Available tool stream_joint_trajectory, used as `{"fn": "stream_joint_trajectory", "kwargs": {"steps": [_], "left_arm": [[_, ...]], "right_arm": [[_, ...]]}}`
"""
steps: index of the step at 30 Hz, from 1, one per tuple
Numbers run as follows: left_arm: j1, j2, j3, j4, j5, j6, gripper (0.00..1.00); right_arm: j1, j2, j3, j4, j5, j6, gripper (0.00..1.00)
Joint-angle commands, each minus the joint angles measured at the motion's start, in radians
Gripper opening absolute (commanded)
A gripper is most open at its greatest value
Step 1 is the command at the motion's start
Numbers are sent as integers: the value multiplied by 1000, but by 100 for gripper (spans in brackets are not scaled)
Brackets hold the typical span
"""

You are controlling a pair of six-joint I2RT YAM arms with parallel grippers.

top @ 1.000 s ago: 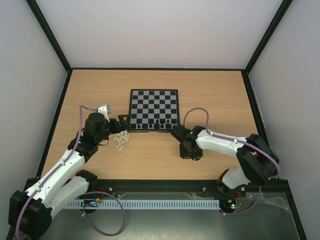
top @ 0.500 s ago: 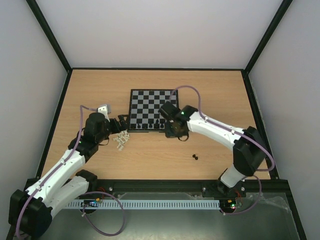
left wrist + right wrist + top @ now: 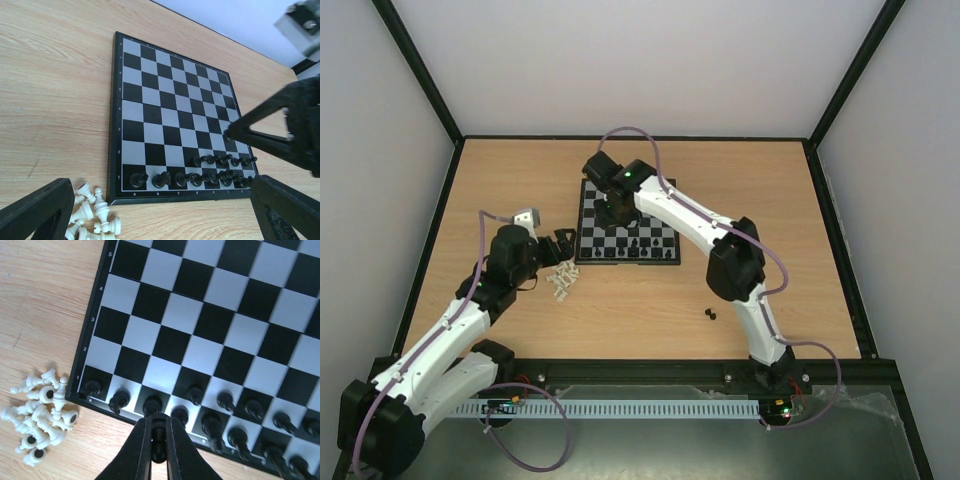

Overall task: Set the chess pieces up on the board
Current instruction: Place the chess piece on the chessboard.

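Top view and both wrist views. A wooden table [image 3: 770, 190] sits between pale walls [image 3: 640, 60] edged with black frame bars. The board [image 3: 595, 225] lies flat at mid-table, a little toward the far side, its black and silver-grey squares ringed by a thin black border with rank numbers and file letters. The right arm [image 3: 680, 215] reaches diagonally across the board from the near right and hides some of its right-hand and far squares from above. The right gripper [image 3: 158, 424] hangs over the board's far-left part, its fingers drawn almost together on a small held piece [image 3: 158, 439], which is black. The left gripper [image 3: 564, 246] sits just left of the board's near-left corner, spread wide and holding nothing; in its wrist view the two fingers frame the board's near edge. The black pieces [image 3: 210, 172] stand in a row along the near rank, with a shorter row on the right part of the second rank; the other squares in view are bare. The white pieces [image 3: 561, 282] lie tumbled in a heap on the table just off the near-left corner, most on their sides. A stray black pair [image 3: 710, 315] rests on the table near the board's near-right corner, apart from it.
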Motion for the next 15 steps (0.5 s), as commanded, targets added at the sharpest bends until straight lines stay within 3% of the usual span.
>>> {"fn": "stream_joint_trajectory", "kwargs": {"steps": [1,15], "left_arm": [[6,-13,17,-24,-14,6,99],[8,-59,3,-57,-37,2,100]], "right_arm": [[-7,87,106,-135,-61,-67,2],[-6,198,127,-110,-107,-89,2]]}}
